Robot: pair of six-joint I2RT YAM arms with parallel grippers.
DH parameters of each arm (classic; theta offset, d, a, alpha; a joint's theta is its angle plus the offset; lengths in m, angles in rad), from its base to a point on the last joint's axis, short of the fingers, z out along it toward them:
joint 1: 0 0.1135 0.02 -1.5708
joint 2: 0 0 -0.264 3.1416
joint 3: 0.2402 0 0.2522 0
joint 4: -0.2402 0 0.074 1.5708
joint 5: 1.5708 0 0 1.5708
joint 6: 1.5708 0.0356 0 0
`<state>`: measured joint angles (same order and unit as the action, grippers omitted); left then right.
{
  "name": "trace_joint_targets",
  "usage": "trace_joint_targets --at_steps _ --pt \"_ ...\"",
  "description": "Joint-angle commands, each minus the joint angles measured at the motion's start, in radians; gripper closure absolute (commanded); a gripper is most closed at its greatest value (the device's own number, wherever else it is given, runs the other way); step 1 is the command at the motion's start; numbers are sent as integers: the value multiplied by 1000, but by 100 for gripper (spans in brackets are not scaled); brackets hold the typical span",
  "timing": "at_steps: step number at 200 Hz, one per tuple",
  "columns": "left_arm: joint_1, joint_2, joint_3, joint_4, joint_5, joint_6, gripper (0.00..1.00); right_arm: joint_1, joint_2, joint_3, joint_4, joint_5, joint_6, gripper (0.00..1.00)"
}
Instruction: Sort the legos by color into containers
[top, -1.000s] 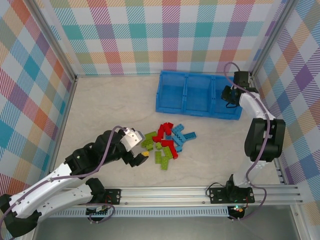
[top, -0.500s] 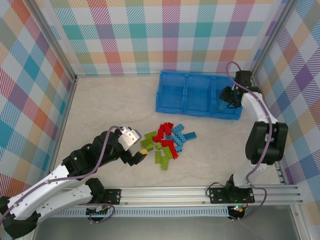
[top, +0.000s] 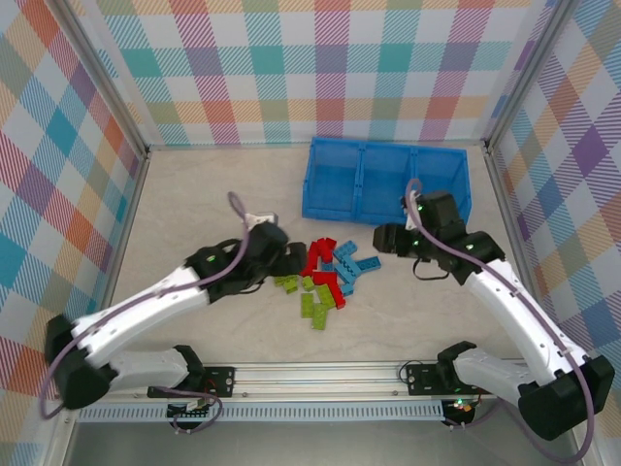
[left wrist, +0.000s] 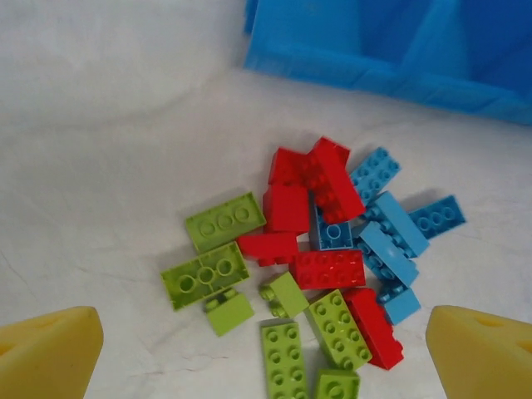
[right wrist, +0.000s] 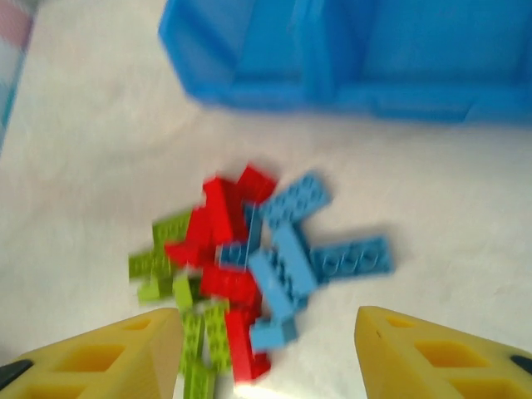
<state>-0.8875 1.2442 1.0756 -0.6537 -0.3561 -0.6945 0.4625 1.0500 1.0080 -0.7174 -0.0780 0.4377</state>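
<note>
Three colours of legos lie in one tangled heap on the pale table, just in front of the blue tray. Its containers sit side by side, the long axis running left to right along the far side. Checked walls close the table in. Red bricks ride over light blue ones at the heap's middle, and lime green ones lie at its left and near edges. The left gripper hangs over the heap's left side, yellow fingers spread fully wide, holding nothing. The right gripper hangs by the heap's right side, jaws apart, likewise empty. The long blue bricks point diagonally toward the tray.
</note>
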Motion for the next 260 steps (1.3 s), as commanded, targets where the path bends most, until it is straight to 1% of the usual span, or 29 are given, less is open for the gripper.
trace_joint_targets --at_steps 1,17,38,60,88,109,153,191,210,226,244,260 --pt "7 164 120 -17 28 -199 0 80 -14 -43 -164 21 36 39" --pt "6 282 169 13 22 -233 2 139 -30 -72 -188 37 64 37" --pt "20 443 254 19 1 -246 6 170 -54 -108 -180 30 91 34" --pt "40 600 364 4 63 -221 12 180 -84 -128 -163 19 102 33" --pt "44 703 427 23 71 -206 19 180 -103 -130 -178 36 94 33" --pt "58 765 461 -11 68 -219 29 180 -113 -132 -183 39 91 33" --pt "70 782 449 -17 59 -221 54 181 -133 -133 -181 32 98 32" --pt "69 738 434 -9 50 -204 74 183 -133 -123 -151 -22 107 32" --pt "70 704 437 -1 38 -177 82 184 -136 -117 -137 -17 113 32" --pt "72 674 448 -1 24 -150 88 183 -133 -113 -133 -9 117 31" --pt "76 646 471 12 -3 -109 88 183 -133 -111 -124 -17 121 31" --pt "91 650 525 21 -53 -63 89 184 -138 -116 -108 -22 124 31"
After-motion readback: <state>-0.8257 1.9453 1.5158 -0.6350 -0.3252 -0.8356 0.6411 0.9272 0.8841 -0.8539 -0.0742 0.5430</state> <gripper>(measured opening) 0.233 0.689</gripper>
